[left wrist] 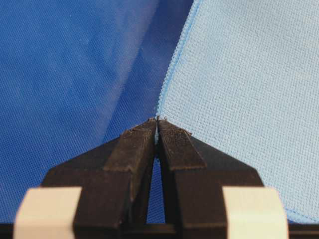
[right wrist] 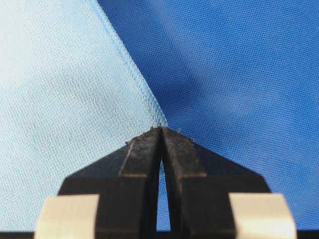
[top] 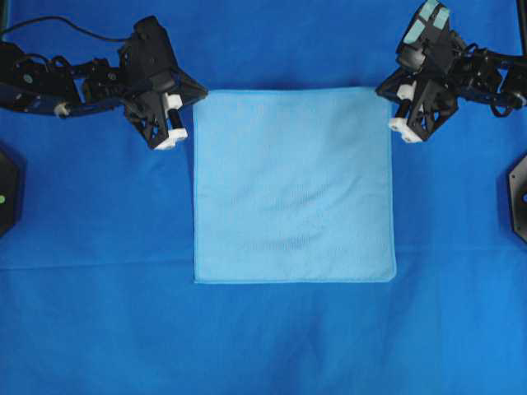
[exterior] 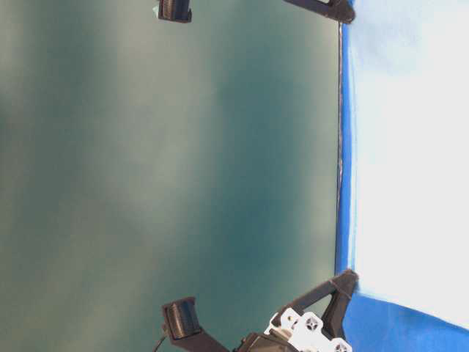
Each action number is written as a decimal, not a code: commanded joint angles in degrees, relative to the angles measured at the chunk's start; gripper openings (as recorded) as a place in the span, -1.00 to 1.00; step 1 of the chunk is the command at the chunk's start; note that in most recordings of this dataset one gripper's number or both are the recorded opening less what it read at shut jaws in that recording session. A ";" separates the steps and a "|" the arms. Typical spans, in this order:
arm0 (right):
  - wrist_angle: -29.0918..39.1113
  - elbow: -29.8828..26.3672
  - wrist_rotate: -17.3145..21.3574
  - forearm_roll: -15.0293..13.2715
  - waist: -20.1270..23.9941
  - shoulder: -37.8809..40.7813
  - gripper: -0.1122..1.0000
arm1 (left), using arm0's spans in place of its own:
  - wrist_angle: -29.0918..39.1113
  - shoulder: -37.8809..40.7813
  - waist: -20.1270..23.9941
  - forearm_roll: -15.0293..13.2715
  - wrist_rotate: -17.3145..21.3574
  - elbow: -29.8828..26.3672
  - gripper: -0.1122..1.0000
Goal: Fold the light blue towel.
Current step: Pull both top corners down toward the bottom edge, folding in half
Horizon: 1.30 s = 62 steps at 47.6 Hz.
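The light blue towel (top: 294,185) lies flat and square on the table, with its far edge between my two arms. My left gripper (top: 203,92) is at the towel's far left corner. In the left wrist view the left gripper (left wrist: 157,120) is shut, its tips pinching the hem of the towel (left wrist: 239,79) at that corner. My right gripper (top: 380,88) is at the far right corner. In the right wrist view the right gripper (right wrist: 162,128) is shut, and the stitched edge of the towel (right wrist: 65,89) runs into its tips.
A darker royal-blue covering (top: 272,337) spreads over the whole table under the towel. Black mounts sit at the left edge (top: 5,191) and the right edge (top: 519,196). The table-level view is turned sideways, and the towel (exterior: 410,183) looks washed out there.
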 commanded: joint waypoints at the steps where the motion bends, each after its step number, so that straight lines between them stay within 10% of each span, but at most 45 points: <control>1: 0.00 -0.44 0.09 -0.09 0.00 -1.14 -0.77 | -0.09 -1.23 -0.09 0.09 0.09 -0.70 -0.77; 21: 6.68 -0.53 4.04 0.79 6.50 -3.34 -0.77 | 6.15 -1.67 -5.62 0.00 -0.09 -0.35 -0.77; 38: 12.48 -0.09 17.58 0.79 20.74 -3.78 -0.77 | 13.36 -1.49 -19.42 0.00 -2.46 -0.97 -0.77; 62: 12.92 -2.11 34.10 0.79 39.64 -0.53 -0.77 | 13.45 0.26 -32.87 0.00 -15.73 -2.99 -0.77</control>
